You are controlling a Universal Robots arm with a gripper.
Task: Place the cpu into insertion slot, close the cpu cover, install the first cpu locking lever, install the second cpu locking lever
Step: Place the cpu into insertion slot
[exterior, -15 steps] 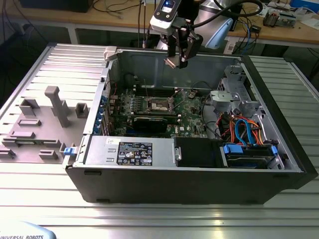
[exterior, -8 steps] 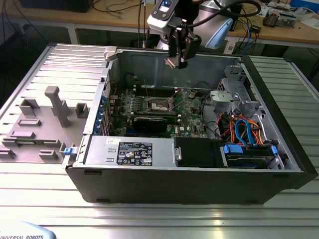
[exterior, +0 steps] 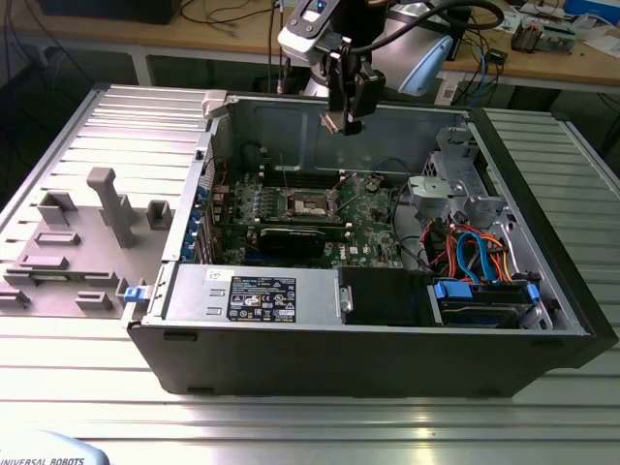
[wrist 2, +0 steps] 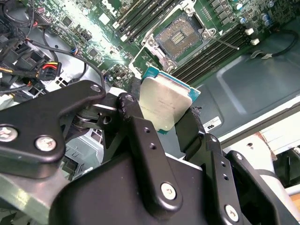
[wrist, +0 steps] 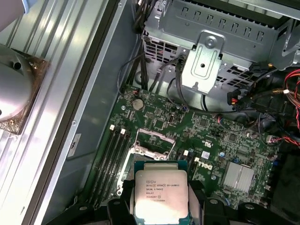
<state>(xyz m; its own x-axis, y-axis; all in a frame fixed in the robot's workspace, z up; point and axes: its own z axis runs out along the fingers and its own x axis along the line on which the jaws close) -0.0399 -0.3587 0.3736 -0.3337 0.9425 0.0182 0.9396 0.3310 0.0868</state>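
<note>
Hovering end effector (wrist 2: 163, 118) clasping the cpu (wrist 2: 165, 103)

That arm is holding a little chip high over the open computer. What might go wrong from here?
1. The gripper pinches the cpu only by its edges, high over the case; a slip would likely drop it inside.
2. The insertion slot lies open, its contacts bare; a tilted or off-centre landing might damage them.
3. A thin lever juts beside the slot and might catch the gripper on the way down.
</note>
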